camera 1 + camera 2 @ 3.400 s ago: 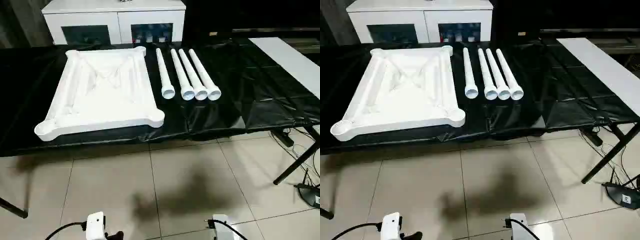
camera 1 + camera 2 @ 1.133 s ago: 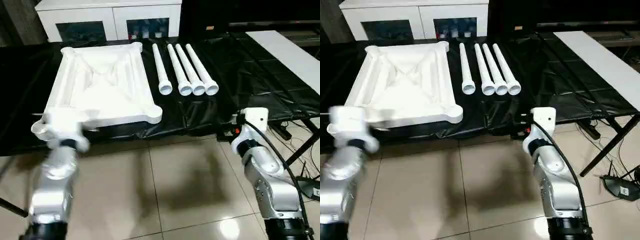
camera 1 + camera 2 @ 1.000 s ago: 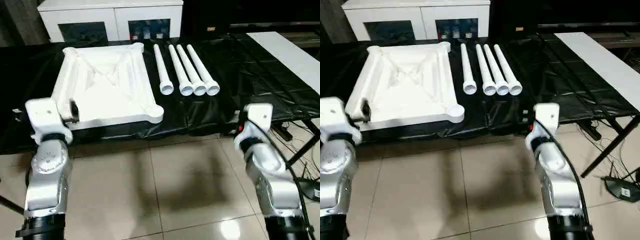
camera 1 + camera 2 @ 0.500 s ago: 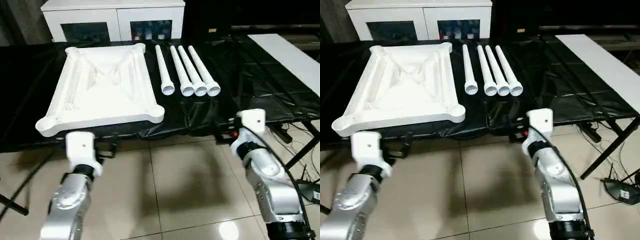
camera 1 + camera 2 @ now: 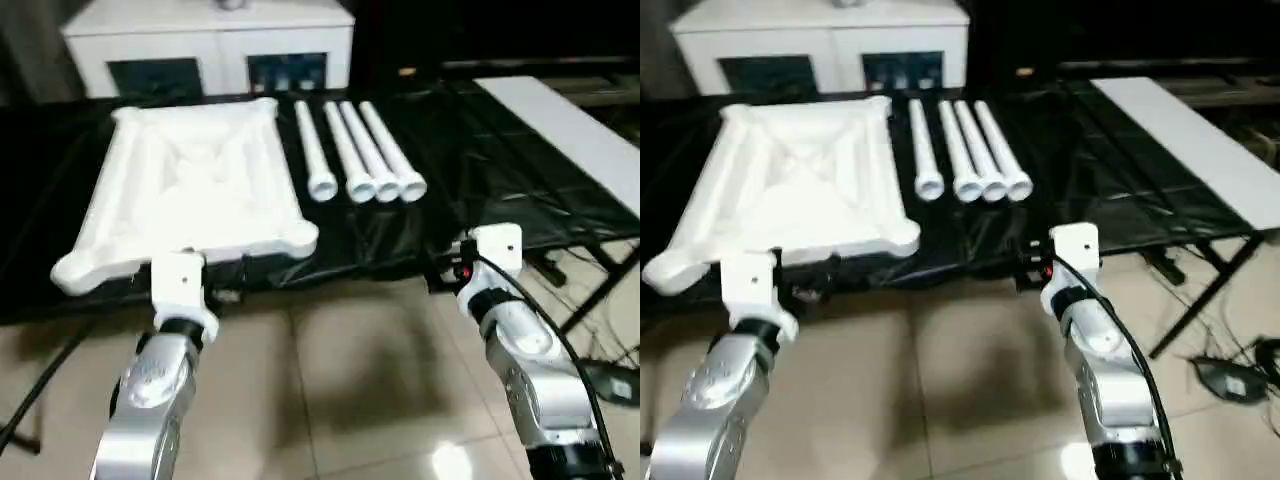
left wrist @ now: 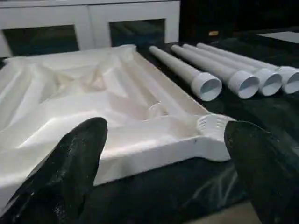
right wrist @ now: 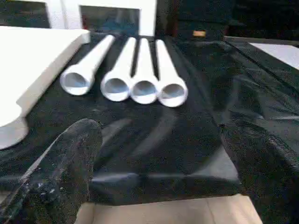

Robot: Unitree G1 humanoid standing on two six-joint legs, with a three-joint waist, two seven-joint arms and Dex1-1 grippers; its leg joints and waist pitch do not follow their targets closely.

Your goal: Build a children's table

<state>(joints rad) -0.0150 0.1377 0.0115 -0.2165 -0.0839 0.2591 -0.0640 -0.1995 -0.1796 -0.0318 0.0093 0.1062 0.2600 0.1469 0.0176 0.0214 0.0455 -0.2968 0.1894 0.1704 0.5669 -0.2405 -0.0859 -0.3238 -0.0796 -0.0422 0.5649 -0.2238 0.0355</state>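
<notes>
Upside-down white tabletop point(image 5: 195, 195), four legs point(image 5: 362, 155) beside

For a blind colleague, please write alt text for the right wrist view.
The open right gripper faces four white legs lying side by side on a black sheet, open ends toward the camera. A corner of the white tabletop lies beside them.

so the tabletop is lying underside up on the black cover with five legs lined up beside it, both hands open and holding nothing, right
Not quite: there are four legs, not five. The right wrist view shows four open tube ends side by side. The rest holds: the tabletop lies underside up on the black cover, and the left hand and right hand are open and holding nothing.
</notes>
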